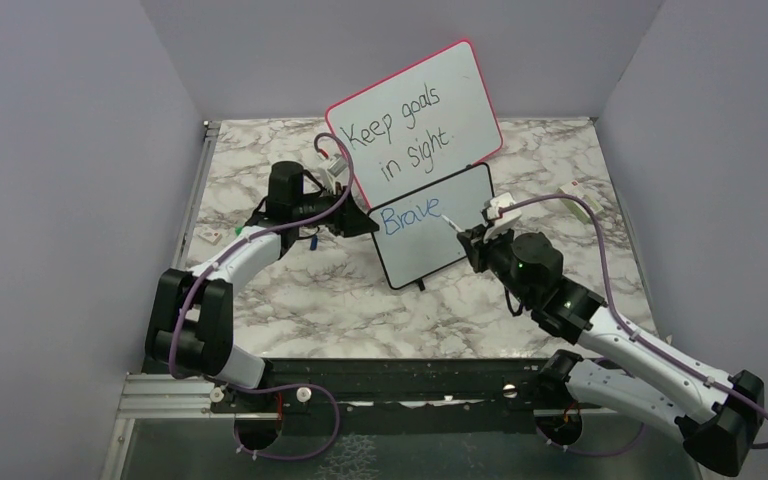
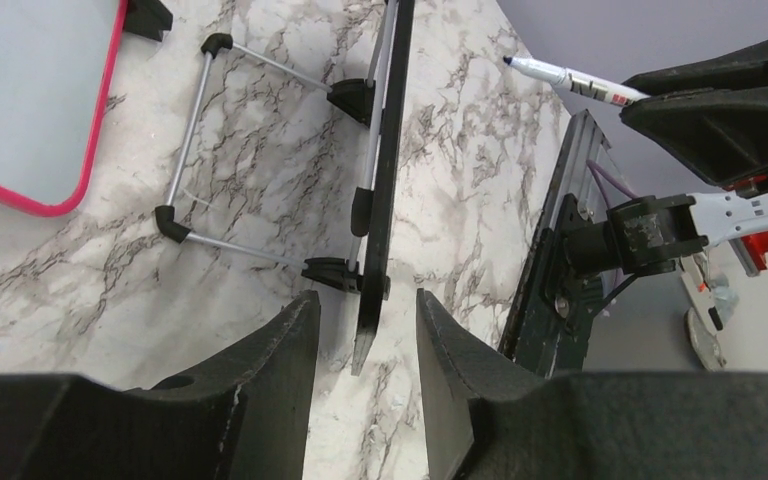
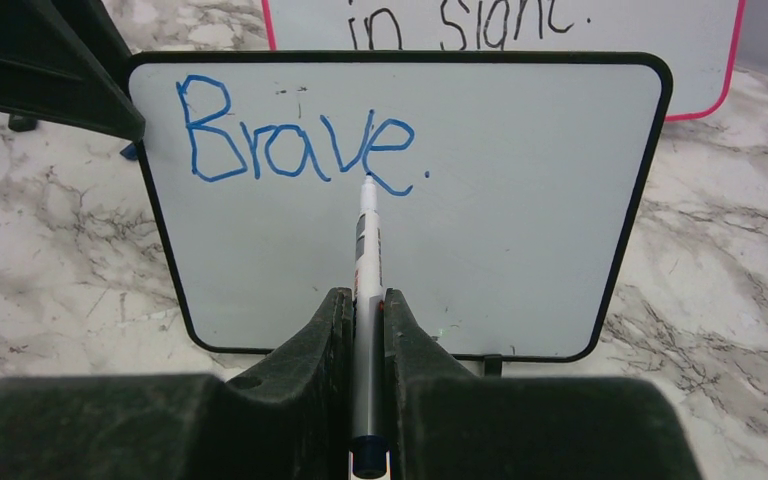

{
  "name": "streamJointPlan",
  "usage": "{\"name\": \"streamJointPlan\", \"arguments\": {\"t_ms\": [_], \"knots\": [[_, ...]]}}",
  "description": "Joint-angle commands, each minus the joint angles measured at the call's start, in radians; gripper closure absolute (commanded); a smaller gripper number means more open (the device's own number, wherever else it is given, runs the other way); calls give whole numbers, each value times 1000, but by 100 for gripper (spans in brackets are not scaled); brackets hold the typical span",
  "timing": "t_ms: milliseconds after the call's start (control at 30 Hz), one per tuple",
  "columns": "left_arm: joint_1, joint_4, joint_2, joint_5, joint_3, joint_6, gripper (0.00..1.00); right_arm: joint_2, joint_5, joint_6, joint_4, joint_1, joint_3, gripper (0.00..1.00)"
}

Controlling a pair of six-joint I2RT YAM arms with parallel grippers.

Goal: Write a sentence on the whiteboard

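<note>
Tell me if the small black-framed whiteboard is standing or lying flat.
Standing: the whiteboard rests on its lower edge, propped by a wire stand behind.

The table (image 1: 290, 300) looks like white stone with grey swirls. A small whiteboard (image 1: 425, 255) stands near the middle on little black feet. Just behind it stands a bigger pink board (image 1: 415, 125), tilted. A small white card (image 1: 212, 235) lies by the left edge. Another white thing (image 1: 578, 197) lies far right, too small to tell.
</note>
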Motion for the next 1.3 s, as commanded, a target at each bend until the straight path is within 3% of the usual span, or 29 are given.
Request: {"name": "streamJointPlan", "arguments": {"t_ms": [0, 200, 467, 800, 1067, 1267], "knots": [[-22, 92, 17, -15, 0, -35, 60, 19, -52, -17, 64, -4, -6, 99], [-27, 74, 63, -2, 23, 0, 70, 60, -81, -13, 72, -4, -9, 99], [-26, -55, 90, 15, 92, 122, 100, 97, -100, -16, 88, 24, -13, 99], [-26, -200, 105, -3, 137, 243, 100, 155, 81, -8, 65, 186, 31, 99], [-29, -187, 103, 7, 119, 238, 100, 218, 296, 26, 96, 334, 28, 99], [-30, -185, 99, -6, 110, 241, 100, 295, 346, 32, 169, 386, 38, 99]]}}
